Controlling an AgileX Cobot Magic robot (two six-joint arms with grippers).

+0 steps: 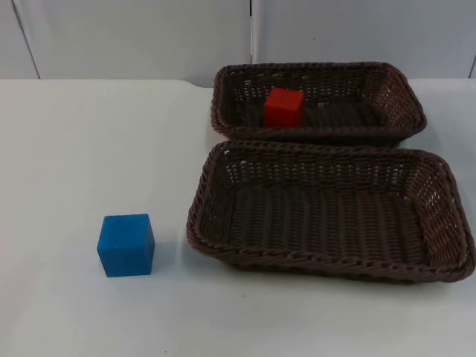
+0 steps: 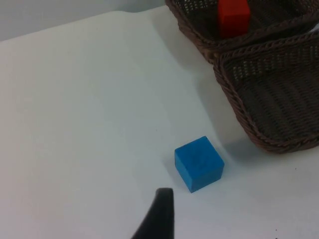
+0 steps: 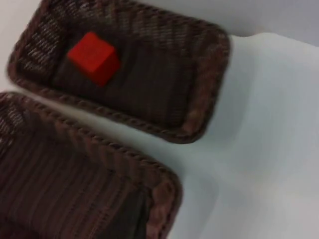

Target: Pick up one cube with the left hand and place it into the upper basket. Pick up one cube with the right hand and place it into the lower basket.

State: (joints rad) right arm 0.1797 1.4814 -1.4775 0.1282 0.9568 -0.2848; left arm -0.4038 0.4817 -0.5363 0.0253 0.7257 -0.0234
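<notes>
The blue cube point(image 1: 126, 245) sits on the white table point(image 1: 74, 149), out in the open and well to the left of the lower basket point(image 1: 223, 253), with bare table between the two. We see one of its top corners turned a little, so it stands slightly askew to the basket's long rim. In the left wrist view the same blue cube point(image 2: 199, 163) lies near the corner of the lower basket point(image 2: 259, 134), apart from it, and a black fingertip point(image 2: 158, 216) of the left gripper hangs high above the table without touching the cube. We cannot tell whether that claw is spread or pressed together, since we make out just one finger.

The red cube point(image 1: 283, 107) already rests inside the upper basket point(image 1: 401, 104), on the woven floor towards its left half, close to the near wall. The right wrist view shows the red cube point(image 3: 93, 57) in the same place, with the rest of the upper basket point(image 3: 199, 114) floor bare. The two dark brown wicker baskets lie one behind the other, their long rims touching or nearly so; the upper one stands against the grey partition wall point(image 1: 149, 37). The lower basket point(image 3: 159, 199) holds nothing that we can see.

Around the blue cube the only neighbour is the raised wicker rim of the lower basket. The right gripper's fingers are open.
</notes>
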